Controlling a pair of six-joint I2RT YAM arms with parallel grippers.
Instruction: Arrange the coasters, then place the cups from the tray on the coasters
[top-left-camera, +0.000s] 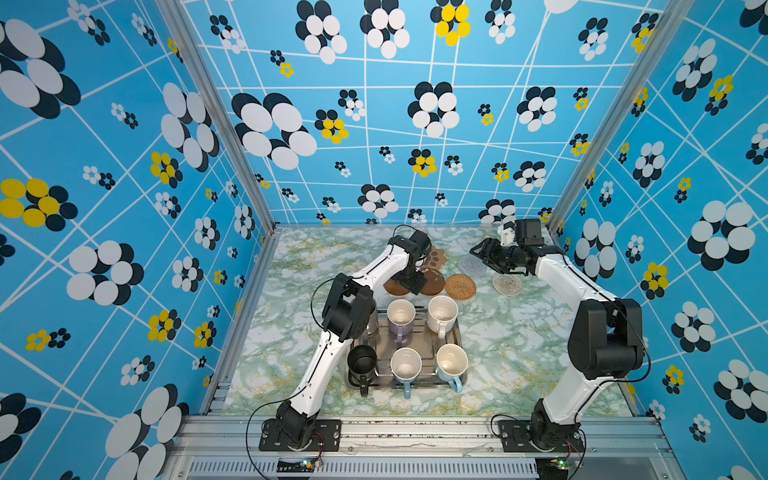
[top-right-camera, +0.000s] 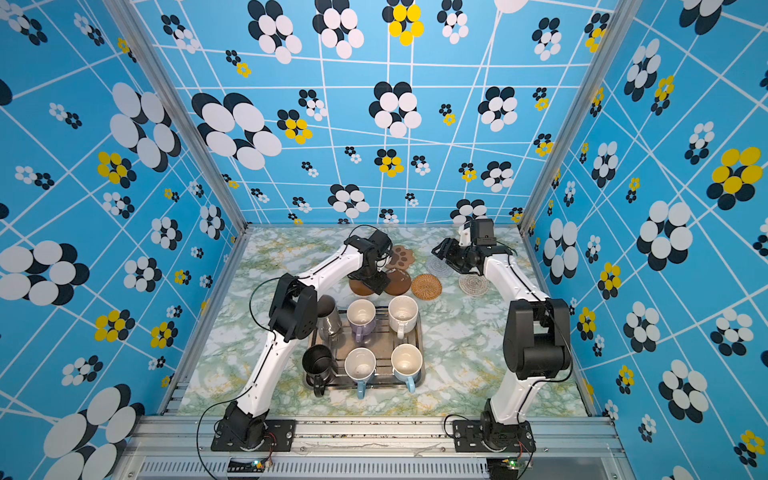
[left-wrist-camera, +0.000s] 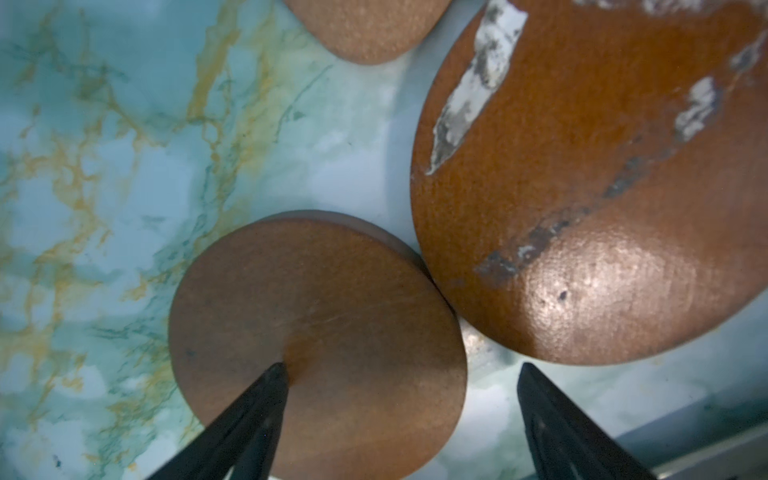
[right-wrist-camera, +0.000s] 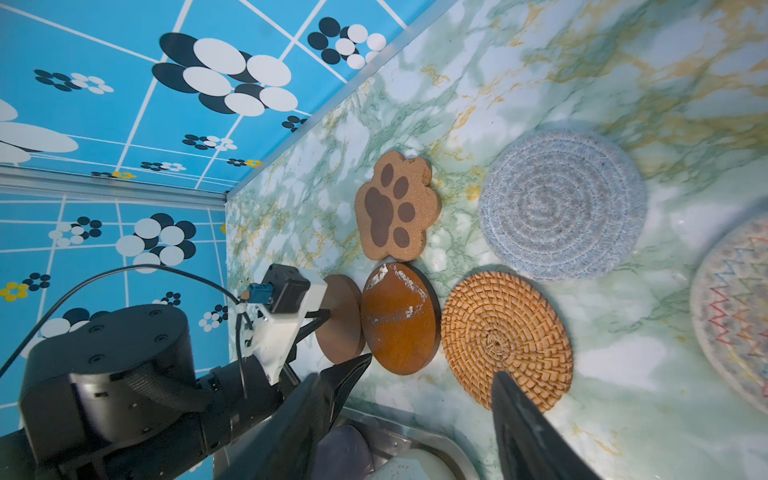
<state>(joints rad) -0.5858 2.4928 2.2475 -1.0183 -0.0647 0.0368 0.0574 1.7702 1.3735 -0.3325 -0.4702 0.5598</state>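
— Coasters (top-right-camera: 426, 286)?
— Six, flat on tabletop (top-left-camera: 519, 340) beyond tray (top-left-camera: 424, 343): plain brown disc (left-wrist-camera: 316, 340) touching scuffed brown disc (left-wrist-camera: 590, 187), paw-print (right-wrist-camera: 397, 205), rattan round (right-wrist-camera: 505, 336), two pale woven rounds (right-wrist-camera: 561, 203).
— Cups (top-left-camera: 401, 318)?
— Six upright in tray; steel one (top-right-camera: 328, 320), black mug (top-left-camera: 361, 363) leftmost.

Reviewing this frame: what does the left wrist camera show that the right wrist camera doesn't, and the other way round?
Only the left wrist view: the left gripper from its own side, fingers spread, one tip over the plain brown disc. Only the right wrist view: the rattan coaster, the blue-grey woven coaster, the zigzag-stitched coaster, the tray corner, and the right gripper, open. Both: the plain brown disc, the scuffed brown disc, at least part of the paw-print coaster, and the marble table.
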